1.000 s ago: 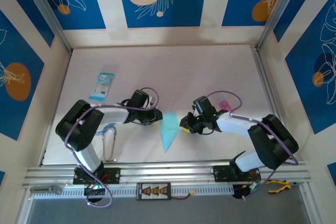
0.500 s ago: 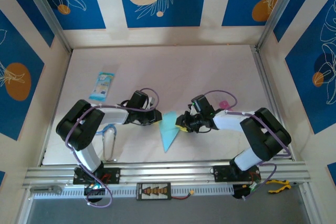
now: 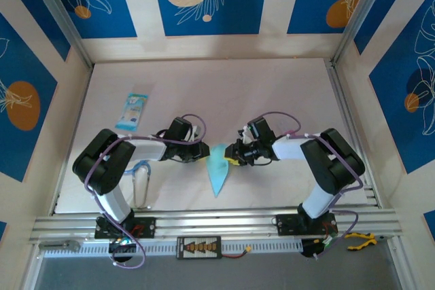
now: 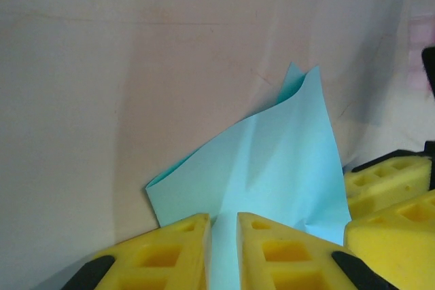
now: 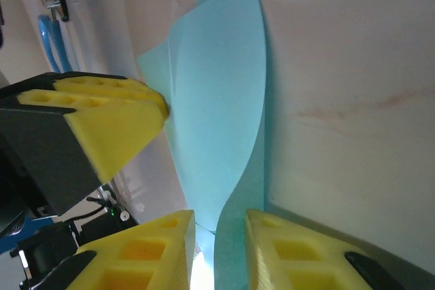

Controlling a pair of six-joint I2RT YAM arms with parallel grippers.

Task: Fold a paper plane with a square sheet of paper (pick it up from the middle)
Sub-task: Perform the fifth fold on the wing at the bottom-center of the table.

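The printed packet [image 3: 132, 111] lies flat on the table [image 3: 285, 93], well apart from the left gripper [image 3: 202, 152], on its outer side and farther back.

Left gripper: low over the table, pointing inward. The left wrist view shows its yellow fingers [image 4: 163, 252] drawn nearly together with light-blue paper filling the slit between them. Finding: not clamped on the paper plane [image 3: 218, 168].

Paper plane: sits between the two grippers. Its upper part is raised off the surface and its point lies flat on the table on the near side of both.

Right gripper [image 3: 232, 158]: faces the left gripper, just beside it. The paper's edge runs between its narrowly parted fingers [image 5: 289, 252]. A sliver of light shows beside the paper, so a firm pinch cannot be confirmed.
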